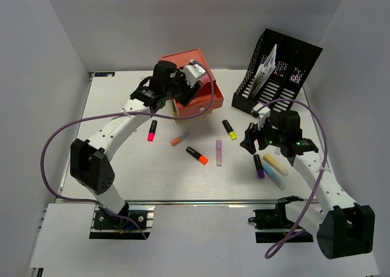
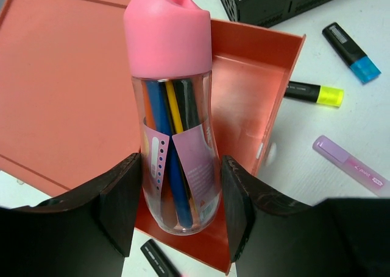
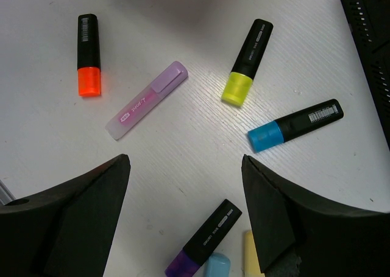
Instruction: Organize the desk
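The desk [image 1: 158, 179] is a white tabletop strewn with highlighters. My left gripper [image 1: 184, 89] is shut on a clear pen case [image 2: 173, 143] with a pink cap and coloured pens inside, holding it over an open red tray [image 2: 61, 88] at the back. To the right, my right gripper [image 1: 251, 140] hovers open over bare desk [image 3: 183, 137] with nothing between its fingers. Around it lie a purple highlighter [image 3: 204, 240], a blue one [image 3: 295, 125], a yellow one [image 3: 247, 61], a pastel purple one [image 3: 146, 100] and an orange one [image 3: 89, 55].
A black file holder [image 1: 283, 67] with white papers stands at the back right. A pink highlighter [image 1: 152, 131] and a pastel salmon one [image 1: 181, 137] lie in front of the tray. Pastel yellow [image 1: 275, 165] and pastel blue [image 1: 274, 178] markers lie under the right arm.
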Available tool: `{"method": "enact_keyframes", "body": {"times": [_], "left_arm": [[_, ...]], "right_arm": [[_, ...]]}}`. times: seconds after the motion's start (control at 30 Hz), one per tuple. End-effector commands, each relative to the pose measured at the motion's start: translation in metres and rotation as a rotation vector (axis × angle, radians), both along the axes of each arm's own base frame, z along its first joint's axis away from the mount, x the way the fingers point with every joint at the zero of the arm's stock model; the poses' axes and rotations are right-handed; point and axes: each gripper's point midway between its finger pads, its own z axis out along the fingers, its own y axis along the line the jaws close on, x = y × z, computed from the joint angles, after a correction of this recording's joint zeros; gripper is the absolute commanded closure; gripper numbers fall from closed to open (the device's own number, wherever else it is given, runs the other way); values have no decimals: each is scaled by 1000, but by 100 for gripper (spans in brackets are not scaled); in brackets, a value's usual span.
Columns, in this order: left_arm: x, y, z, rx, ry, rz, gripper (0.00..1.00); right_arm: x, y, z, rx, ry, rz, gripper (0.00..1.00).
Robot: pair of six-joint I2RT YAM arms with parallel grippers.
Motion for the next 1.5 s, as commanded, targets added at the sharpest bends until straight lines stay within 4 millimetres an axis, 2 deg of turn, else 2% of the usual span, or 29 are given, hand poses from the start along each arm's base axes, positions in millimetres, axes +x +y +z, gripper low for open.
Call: {"method": "enact_keyframes", "body": {"times": [0.0,0.27,0.43,0.57,0.67,0.7,0.73,0.77,0.8,0.83,0.87,0.9,0.93,0.97,1.07,1.1,1.13,1.17,1.2,1.23,1.3,1.33,1.43,1.47], "left_arm": [[-13,-1,17,-16,-33,-47,45],[-14,1,11,-5,-18,-41,39],[-10,2,21,-19,-40,-18,32],[-5,-1,39,-56,-59,2,27],[-5,-2,50,-87,-65,12,28],[-4,-3,59,-108,-78,15,28],[-8,-1,73,-136,-97,25,30],[-11,-1,82,-181,-92,40,39],[-15,0,95,-217,-102,47,51],[-23,13,111,-261,-124,80,66],[-30,16,118,-338,-87,124,80],[-34,23,126,-390,-93,165,100],[-39,48,126,-413,-99,276,100],[-47,52,126,-489,-38,335,100],[-72,80,90,-479,82,475,100],[-77,87,79,-479,104,498,100],[-90,93,56,-472,141,520,99],[-97,97,43,-467,167,533,92],[-103,101,32,-464,187,549,76],[-112,106,4,-442,235,578,70],[-123,117,-6,-462,236,607,54],[-129,121,-26,-447,263,625,40],[-138,128,-30,-469,251,642,25],[-142,129,-39,-469,279,656,22]], "right_arm": [[2,1,2,8,-13,9,21],[2,0,2,8,-14,7,21],[1,1,2,9,-14,18,20],[-5,6,2,14,-17,69,17],[-11,11,3,19,-34,126,18],[-12,12,2,8,-61,161,20],[-13,14,2,2,-82,191,30],[-17,21,6,-4,-141,285,55],[-19,26,11,-2,-172,333,66],[-20,31,16,-4,-217,401,76],[-22,36,20,-15,-266,473,84],[-25,42,32,-13,-312,548,92],[-17,45,33,-55,-379,614,92],[-13,51,37,-75,-411,662,92],[12,67,49,-158,-452,746,91],[25,80,56,-176,-475,766,91],[36,83,59,-189,-484,745,90],[50,83,58,-238,-493,705,90],[62,88,57,-253,-499,690,90],[70,99,62,-264,-538,685,90],[88,106,59,-306,-539,651,90],[93,109,58,-322,-546,646,89],[106,116,49,-350,-529,630,90],[112,121,51,-352,-544,605,90]]}}
